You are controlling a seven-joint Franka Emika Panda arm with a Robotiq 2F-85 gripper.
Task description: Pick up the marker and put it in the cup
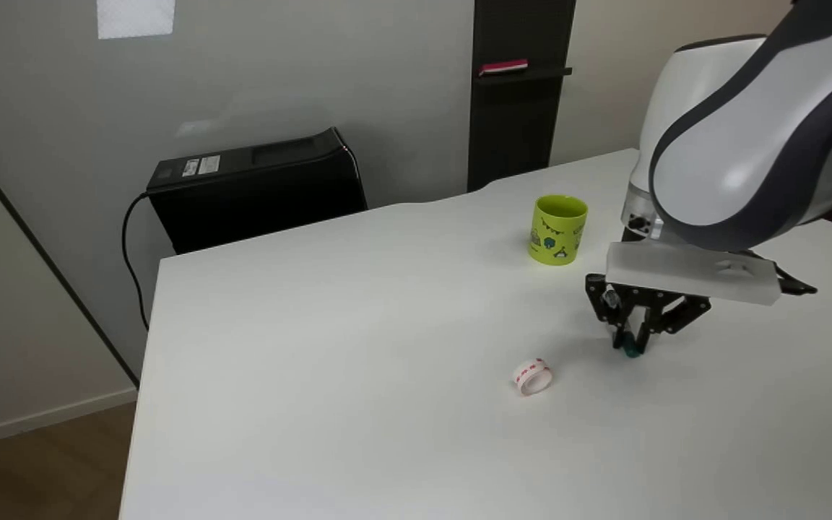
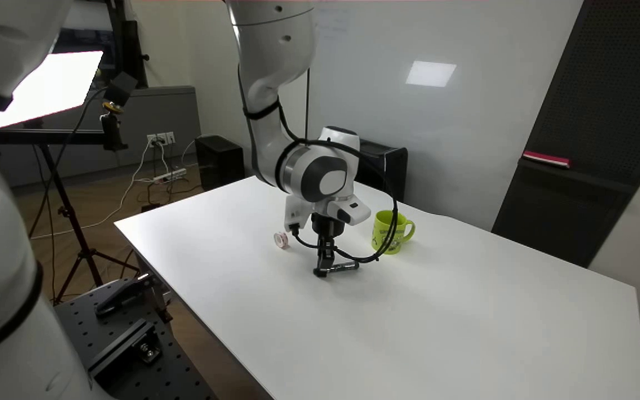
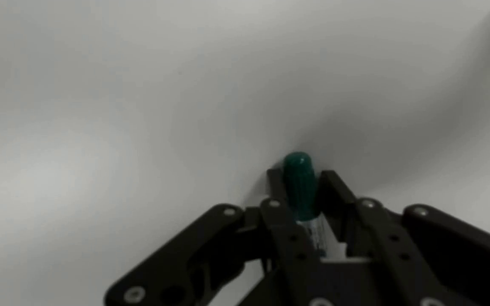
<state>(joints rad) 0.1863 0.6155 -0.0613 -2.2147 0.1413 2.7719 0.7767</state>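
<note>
The marker is a slim stick with a dark green cap (image 3: 299,182) and a pale printed barrel, in the wrist view. It also shows in both exterior views (image 1: 631,350) (image 2: 345,266), lying near level, at or just above the white table. My gripper (image 3: 301,176) is shut on the marker at its capped end, one finger against each side. The gripper (image 1: 629,344) points down, close to the table. Part of the barrel is hidden behind the fingers. The yellow-green cup (image 1: 553,242) stands upright behind the gripper; its handle shows in an exterior view (image 2: 381,229). The cup is outside the wrist view.
A small white and red tape roll (image 1: 521,375) lies on the white table (image 1: 329,375) near the gripper. A black box (image 1: 257,191) stands behind the table's far edge. A cable (image 2: 393,222) loops from the arm in front of the cup.
</note>
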